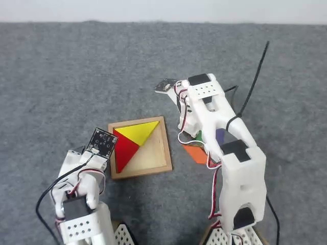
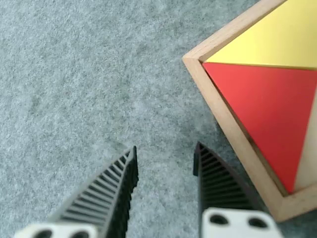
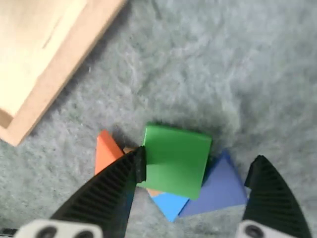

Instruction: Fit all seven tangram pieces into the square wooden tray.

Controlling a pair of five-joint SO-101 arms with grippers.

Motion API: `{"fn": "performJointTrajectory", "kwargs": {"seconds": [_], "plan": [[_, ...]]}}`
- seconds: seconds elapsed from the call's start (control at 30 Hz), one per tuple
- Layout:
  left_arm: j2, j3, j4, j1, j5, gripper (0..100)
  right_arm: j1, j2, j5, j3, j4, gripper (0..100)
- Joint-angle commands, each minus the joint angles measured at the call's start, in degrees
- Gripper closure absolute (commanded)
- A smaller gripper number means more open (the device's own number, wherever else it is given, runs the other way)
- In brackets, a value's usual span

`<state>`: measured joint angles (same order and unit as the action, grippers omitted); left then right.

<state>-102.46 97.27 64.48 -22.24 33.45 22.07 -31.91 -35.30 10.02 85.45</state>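
Square wooden tray point(image 1: 142, 173) on the grey, felt-like tabletop point(image 1: 76, 66), near its middle and somewhat toward the near edge, between the two arms. Two large triangles lie flat inside it: a yellow triangle point(image 1: 139, 131) with its long side along the far rim, and a red triangle point(image 1: 124, 149) with its long side along the left rim. The two touch along one short side, and their tips meet at the tray's centre. Bare wood shows across the near and right parts of the tray floor. The loose pieces lie heaped on the tabletop just off the tray's right rim: a green square point(image 3: 176, 161) on top, overlapping an orange piece point(image 3: 106, 151), a light blue piece point(image 3: 168, 203) and a purple triangle point(image 3: 220, 191). The right gripper point(image 3: 200, 156) hangs over this heap with its jaws spread wide, gripping nothing; one finger meets the green square's edge. The left gripper point(image 2: 166, 148) is parted and empty above the fabric, just beside the tray's left rim. Markings on the black circuit board point(image 1: 102, 142) at the left wrist are too small to read. A pale wall point(image 1: 153, 10) borders the tabletop's far edge.
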Motion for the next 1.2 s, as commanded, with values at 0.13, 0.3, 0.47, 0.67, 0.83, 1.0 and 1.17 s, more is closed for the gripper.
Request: {"fn": "performJointTrajectory", "kwargs": {"seconds": [0.13, 0.3, 0.47, 0.67, 0.83, 1.0, 1.17], "plan": [[-1.1, -0.7, 0.2, -0.4, 0.4, 82, 0.7, -2.1, -2.0, 1.3, -0.2, 70.0], [-1.1, -0.7, 0.2, -0.4, 0.4, 82, 1.1, -1.9, -4.4, 1.2, 3.8, 75.7], [-1.1, -0.7, 0.2, -0.4, 0.4, 82, 1.2, -1.9, -4.4, 1.1, 4.1, 75.9], [-1.1, -0.7, 0.2, -0.4, 0.4, 82, 1.5, -1.9, -4.4, 1.4, 0.1, 75.7], [-1.1, -0.7, 0.2, -0.4, 0.4, 82, 1.6, -1.5, -4.4, 4.9, 1.3, 75.7], [-1.1, -0.7, 0.2, -0.4, 0.4, 82, 3.6, -2.2, -7.5, 6.1, -1.5, 72.3], [-1.1, -0.7, 0.2, -0.4, 0.4, 82, 4.2, -2.2, -13.2, 4.9, -3.6, 64.2]]}}
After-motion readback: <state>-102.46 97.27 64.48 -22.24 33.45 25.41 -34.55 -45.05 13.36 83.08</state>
